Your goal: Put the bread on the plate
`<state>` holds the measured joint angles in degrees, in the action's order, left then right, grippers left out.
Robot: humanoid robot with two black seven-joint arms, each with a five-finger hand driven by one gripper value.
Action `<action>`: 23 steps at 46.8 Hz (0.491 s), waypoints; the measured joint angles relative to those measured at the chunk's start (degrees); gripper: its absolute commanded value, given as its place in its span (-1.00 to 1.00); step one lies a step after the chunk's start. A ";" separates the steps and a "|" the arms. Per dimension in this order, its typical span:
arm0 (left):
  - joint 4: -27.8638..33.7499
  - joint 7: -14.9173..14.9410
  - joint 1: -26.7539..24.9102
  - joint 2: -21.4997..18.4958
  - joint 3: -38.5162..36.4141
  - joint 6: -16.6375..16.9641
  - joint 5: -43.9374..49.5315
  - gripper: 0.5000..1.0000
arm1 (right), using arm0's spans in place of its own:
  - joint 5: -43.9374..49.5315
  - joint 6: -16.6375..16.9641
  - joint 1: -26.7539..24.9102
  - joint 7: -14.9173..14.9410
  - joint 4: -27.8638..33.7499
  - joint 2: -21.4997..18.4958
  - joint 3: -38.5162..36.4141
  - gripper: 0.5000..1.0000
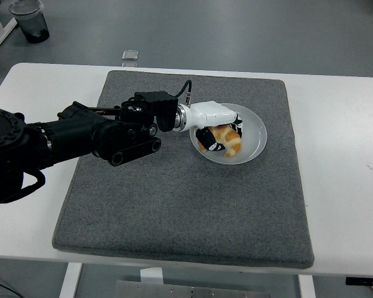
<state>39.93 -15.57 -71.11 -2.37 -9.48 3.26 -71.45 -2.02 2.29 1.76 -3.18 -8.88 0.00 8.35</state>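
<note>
The bread (229,141), a golden croissant, lies in the white plate (259,133) at the middle right of the grey mat. My left hand (219,128), white-backed with black fingers, reaches in from the left over the plate's left half. Its fingers are curled around the upper left end of the bread, and the lower right end sticks out free. The bread rests on the plate's bottom. The right arm is out of view.
The grey mat (186,205) covers most of the white table (342,186). My black left forearm (81,136) lies over the mat's left part. A dark cup (30,20) and a small clear object (130,56) sit on the floor beyond the table.
</note>
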 measured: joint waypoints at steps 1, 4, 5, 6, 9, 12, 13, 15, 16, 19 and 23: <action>0.00 0.00 0.00 0.00 0.01 0.00 0.02 -0.91 | 0.00 0.00 0.00 0.00 0.00 0.00 0.00 0.73; 0.00 0.00 0.00 0.00 0.08 0.00 0.08 -0.50 | 0.00 0.00 0.00 0.00 0.00 0.00 0.00 0.72; 0.00 0.01 0.00 0.00 0.12 0.00 0.14 -0.40 | 0.00 0.00 0.00 0.00 0.00 0.00 0.00 0.73; 0.01 0.02 0.00 0.00 0.13 0.00 0.20 -0.32 | 0.00 0.00 0.00 0.00 0.00 0.00 0.00 0.72; 0.04 0.02 0.00 0.00 0.15 0.00 0.42 -0.01 | 0.00 0.00 0.00 -0.01 0.00 0.00 0.00 0.72; 0.05 0.02 0.00 0.00 0.15 0.00 0.63 0.20 | 0.00 0.00 0.00 -0.01 0.00 0.00 0.02 0.73; 0.05 0.02 0.00 0.00 0.15 0.00 0.69 0.33 | 0.00 0.00 0.00 -0.01 0.00 0.00 0.02 0.73; 0.05 0.02 0.00 0.00 0.15 0.00 0.80 0.51 | 0.00 0.00 0.00 -0.01 0.00 0.00 0.01 0.72; 0.05 0.02 0.01 0.00 0.16 0.00 0.86 0.54 | 0.00 0.00 0.00 -0.01 0.00 0.00 0.01 0.73; 0.06 0.02 0.11 0.00 0.27 0.00 0.95 0.68 | 0.00 0.00 -0.02 -0.01 0.00 0.00 0.01 0.73; 0.06 0.02 0.11 0.00 0.67 0.00 1.08 0.78 | 0.00 0.00 -0.01 -0.01 0.00 0.00 0.00 0.73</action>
<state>39.99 -15.55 -71.00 -2.37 -8.81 3.26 -70.37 -2.02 2.29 1.75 -3.18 -8.88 0.00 8.35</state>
